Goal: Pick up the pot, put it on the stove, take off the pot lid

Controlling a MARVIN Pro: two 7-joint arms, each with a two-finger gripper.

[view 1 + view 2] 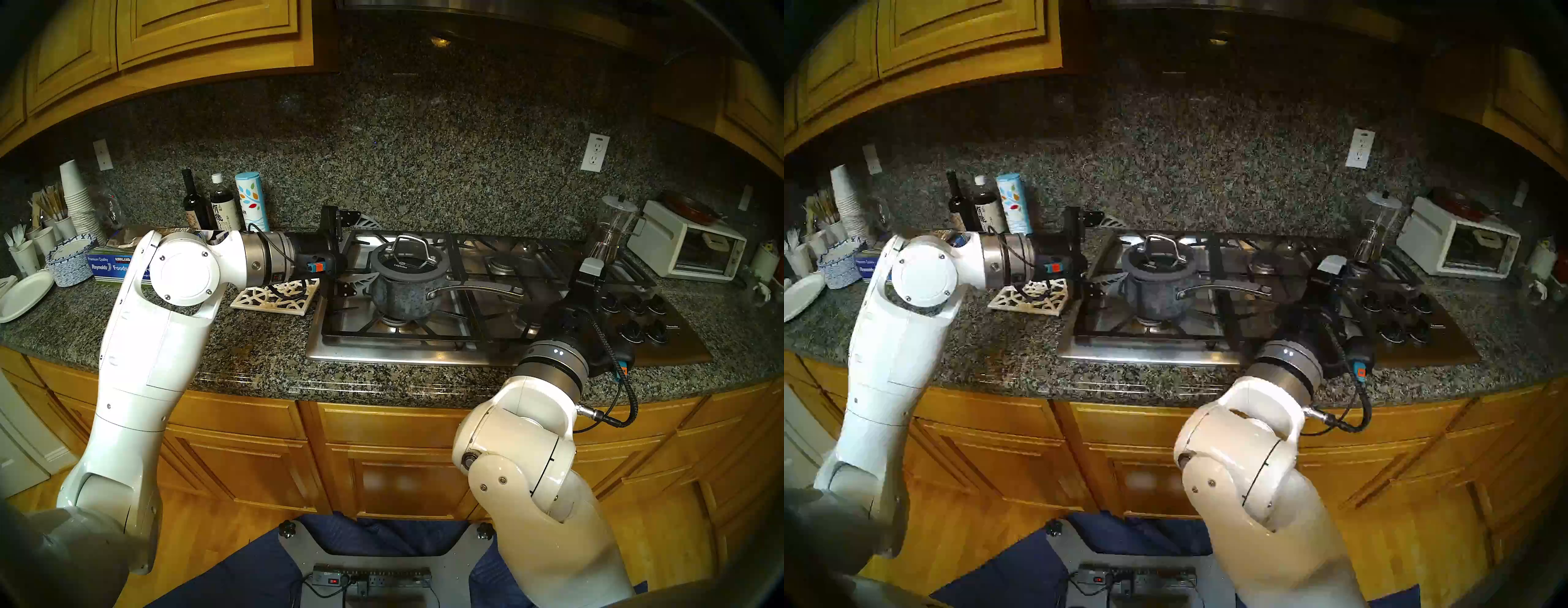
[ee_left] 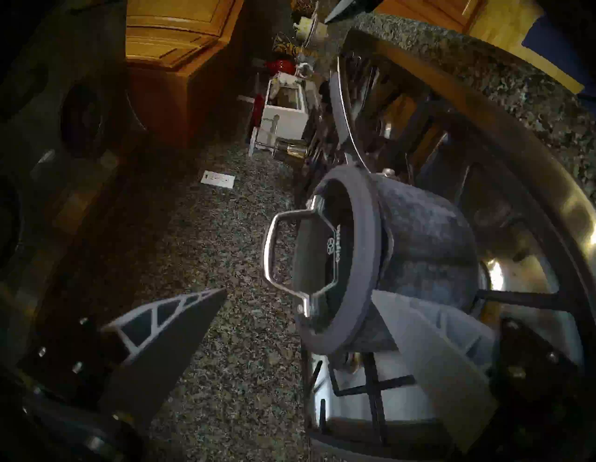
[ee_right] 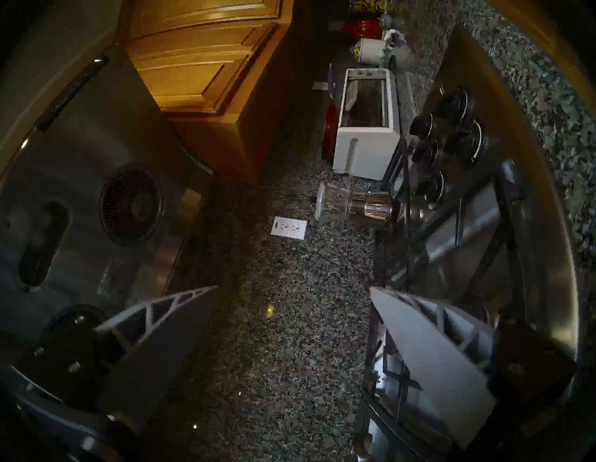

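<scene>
The dark grey mottled pot point(image 1: 399, 297) stands on the front left burner of the steel stove point(image 1: 424, 352), its long handle point(image 1: 479, 291) pointing right. The glass pot lid point(image 1: 409, 263) sits on it, silver loop handle up. My left gripper point(image 1: 360, 250) is open just left of the pot. In the left wrist view point(image 2: 300, 290) the lid's loop point(image 2: 274, 245) lies ahead between the fingers, and one finger point(image 2: 429, 348) overlaps the pot's wall point(image 2: 425, 232). My right gripper point(image 3: 293, 288) is open and empty over the stove's right half, beyond the handle's end.
A white lattice trivet point(image 1: 275, 297) lies left of the stove under my left wrist. Bottles point(image 1: 220, 204) stand behind it; paper plates and cups point(image 1: 70, 259) are at far left. Black knobs point(image 1: 636, 314), a glass coffee pot point(image 1: 613, 229) and a white toaster oven point(image 1: 687, 250) are at right.
</scene>
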